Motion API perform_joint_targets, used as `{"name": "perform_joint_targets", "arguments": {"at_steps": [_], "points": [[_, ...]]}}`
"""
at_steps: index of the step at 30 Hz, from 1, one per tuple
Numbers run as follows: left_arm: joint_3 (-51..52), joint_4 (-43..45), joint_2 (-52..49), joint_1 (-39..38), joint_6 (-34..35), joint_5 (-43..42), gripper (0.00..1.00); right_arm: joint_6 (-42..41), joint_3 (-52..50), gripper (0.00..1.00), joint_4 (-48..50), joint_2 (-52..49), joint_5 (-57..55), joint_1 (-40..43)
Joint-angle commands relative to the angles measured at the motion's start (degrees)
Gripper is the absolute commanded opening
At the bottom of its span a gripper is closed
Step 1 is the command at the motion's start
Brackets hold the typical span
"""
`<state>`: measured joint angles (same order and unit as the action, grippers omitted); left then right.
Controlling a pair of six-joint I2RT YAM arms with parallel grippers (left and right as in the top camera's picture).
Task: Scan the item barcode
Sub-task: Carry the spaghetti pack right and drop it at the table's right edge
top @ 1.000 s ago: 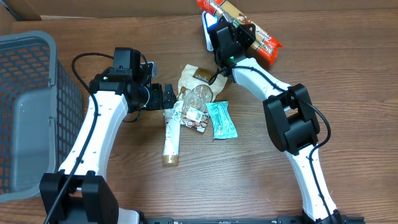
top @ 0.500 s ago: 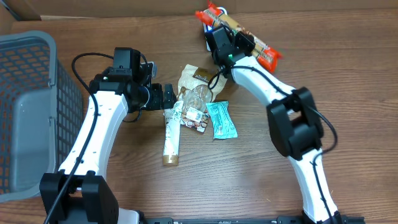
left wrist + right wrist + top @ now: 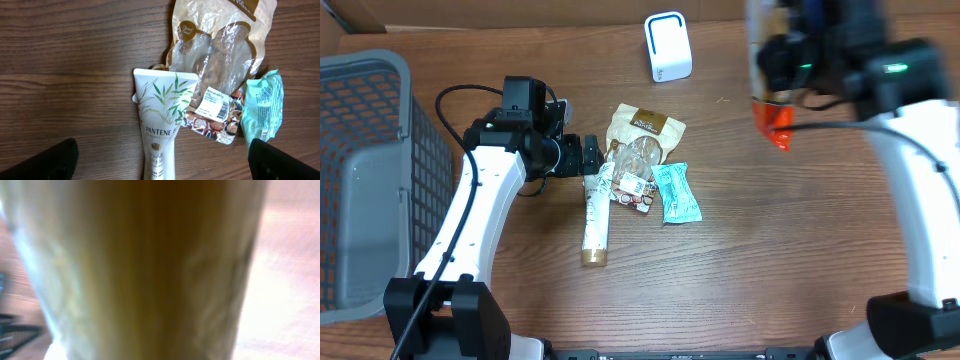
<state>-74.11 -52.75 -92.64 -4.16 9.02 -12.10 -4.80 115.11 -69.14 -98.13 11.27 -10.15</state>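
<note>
Three loose items lie nearest on the bench (image 3: 740,270): a white Pantene tube (image 3: 162,125), a teal packet (image 3: 262,107) and a clear-and-brown pouch (image 3: 215,55) that overlaps the tube's flat end. The left hand (image 3: 586,158) hovers just beside the tube with its fingers (image 3: 55,160) spread wide, gripping nothing. A grey basket (image 3: 360,90) stands at the left edge, well apart from the pile.

Farther back, a white scanner (image 3: 667,46) stands upright near the far edge. To its right, and apart from it, the right hand (image 3: 785,85) shows only as a blur. It seems to be raised off the bench, pinching a long wrapped packet (image 3: 773,120) whose red end hangs out below it. The right wrist view is filled with a smeared tan surface, most likely that wrapper held close against the lens.

The packet looks light and thin, in glossy film that would crinkle and slip, and its contents may snap or crush under a hard squeeze. A moderate pinch across the narrow middle should suit it, with the printed face left uncovered. I cannot tell where the barcode sits, so the wrapper may need turning before it faces the scanner.
</note>
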Motion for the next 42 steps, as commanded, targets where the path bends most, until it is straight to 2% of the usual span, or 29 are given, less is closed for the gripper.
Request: {"name": "perform_joint_targets", "arguments": {"at_steps": [1, 6, 11, 15, 20, 26, 30, 36, 40, 41, 42], "points": [[-1.0, 0.1, 0.9, -0.3, -0.7, 0.3, 1.00, -6.2, 0.3, 0.04, -1.9, -3.0, 23.6, 8.2], [-1.0, 0.1, 0.9, -0.3, -0.7, 0.3, 1.00, -16.5, -3.3, 0.04, -3.7, -5.7, 24.8, 19.4], [-1.0, 0.1, 0.9, -0.3, -0.7, 0.3, 0.99, -27.1, -15.0, 0.04, 2.0, -5.7, 20.8, 25.8], [-1.0, 0.1, 0.9, -0.3, -0.7, 0.3, 0.99, -35.2, -25.3, 0.04, 10.6, -5.6, 10.2, 28.7], [-1.0, 0.1, 0.9, -0.3, -0.7, 0.3, 1.00, -38.8, -37.3, 0.04, 26.1, -3.1, 8.7, 29.7], [-1.0, 0.1, 0.9, -0.3, -0.7, 0.3, 1.00, -38.5, -49.3, 0.04, 40.9, 2.9, 5.6, 29.7], [-1.0, 0.1, 0.9, -0.3, -0.7, 0.3, 0.99, -38.4, -54.6, 0.04, 45.8, 3.6, 5.3, 30.3], [-1.0, 0.1, 0.9, -0.3, -0.7, 0.3, 1.00, -31.9, -57.7, 0.04, 47.3, 3.6, 9.4, 32.5], [-1.0, 0.1, 0.9, -0.3, -0.7, 0.3, 1.00, -28.6, -57.7, 0.04, 44.0, 3.6, 11.1, 33.7], [-1.0, 0.1, 0.9, -0.3, -0.7, 0.3, 1.00, -27.8, -57.7, 0.06, 43.1, 3.6, 11.1, 33.8], [-1.0, 0.1, 0.9, -0.3, -0.7, 0.3, 0.99, -26.9, -57.7, 0.16, 42.2, 3.6, 11.1, 33.9]]}}
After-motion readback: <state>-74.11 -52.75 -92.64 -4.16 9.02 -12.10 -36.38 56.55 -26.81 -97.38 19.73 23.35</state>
